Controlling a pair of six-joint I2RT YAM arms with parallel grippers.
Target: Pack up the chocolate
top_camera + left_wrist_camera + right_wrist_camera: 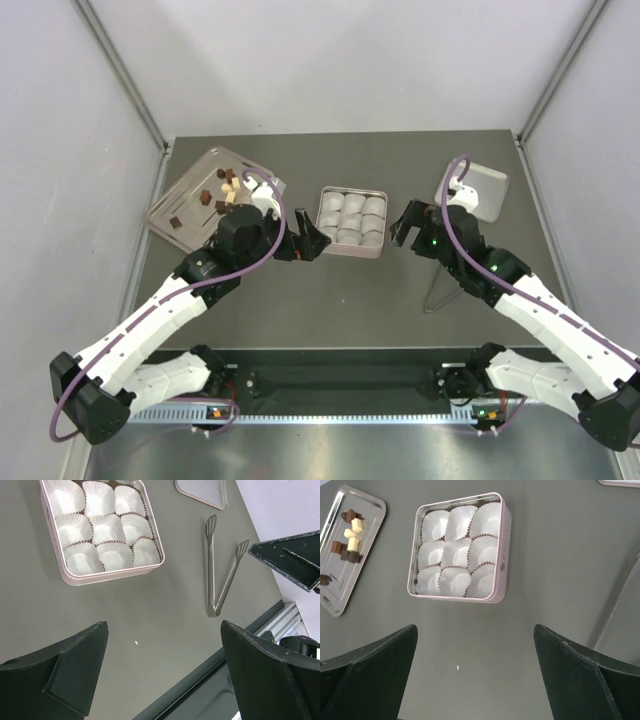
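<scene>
Top external has your chocolate (222, 190) clustered on the metal tray (200, 168) at the far left of the tabletop (330, 300), apart from the square tin (352, 255) of white paper cups (350, 218) at centre. Your left fingers (310, 240) hang spread and empty between tray and tin. Your right fingers (405, 228) gape empty off the tin's right side, with tongs (220, 570) lying nearby.

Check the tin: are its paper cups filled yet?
Empty. All nine cups in the tin show bare white insides; the chocolate pieces sit on the tray.
</scene>
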